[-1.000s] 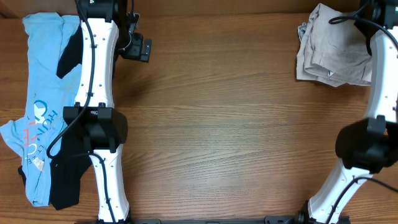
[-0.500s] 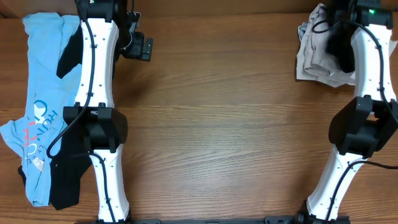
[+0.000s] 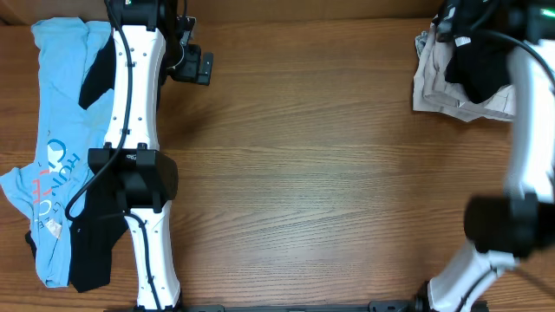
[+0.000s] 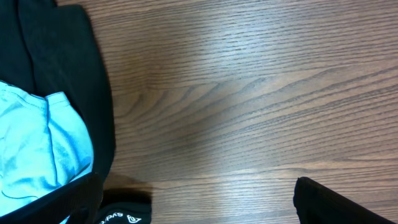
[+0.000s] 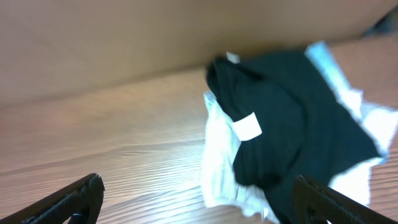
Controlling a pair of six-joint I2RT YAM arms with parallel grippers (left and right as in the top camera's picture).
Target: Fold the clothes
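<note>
step in hand: the crumpled black short-sleeved t-shirt [image 5: 286, 118] lies bunched on top of the pale folded cloth pile [image 5: 217, 168] at the far right corner of the brown wood-grain table [image 3: 303, 173]. it looks unfolded, but i judge your next job is to leave it on the pile and move the arm on.
right gripper [image 5: 196, 186]: fingers spread wide and empty, moving fast high above the table, having just let go of the shirt.
left gripper [image 4: 211, 202]: also spread and empty, over bare wood just beside the light-blue printed tee [image 3: 61, 104] and the plain black limp garment [image 3: 91, 251].
how to do it well: keep the open fingers clear of the top black layer as you move away, so you don't drag the pale pile along.
materials: matte, limp knit. expect it to sag and crease as it settles.
shapes: the shirt is a lumpy mound, and you cannot make out its sleeves or hem. the pile beneath is flatter and squarer.
</note>
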